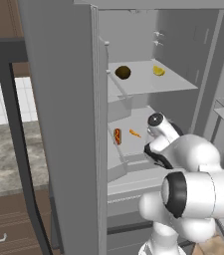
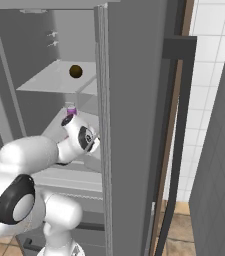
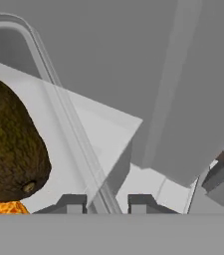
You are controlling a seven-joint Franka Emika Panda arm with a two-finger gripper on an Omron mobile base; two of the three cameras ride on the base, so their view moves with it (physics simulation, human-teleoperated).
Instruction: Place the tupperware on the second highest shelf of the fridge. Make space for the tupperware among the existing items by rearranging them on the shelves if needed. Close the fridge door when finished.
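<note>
Fridge (image 1: 58,99) standing open, grey door panel with dark bar handle (image 1: 19,144) filling left side. Dark brown round lump (image 1: 123,72) and yellow piece (image 1: 158,70) sitting well apart on upper pale shelf (image 1: 148,82). Red sausage in bun (image 1: 117,135) and orange carrot (image 1: 134,133) lying just beside each other on shelf below (image 1: 133,124). White arm (image 1: 183,174) reaching in from lower right toward that lower shelf, wrist blocking area right of carrot. Marbled counter (image 1: 9,154) showing left, behind handle.
</note>
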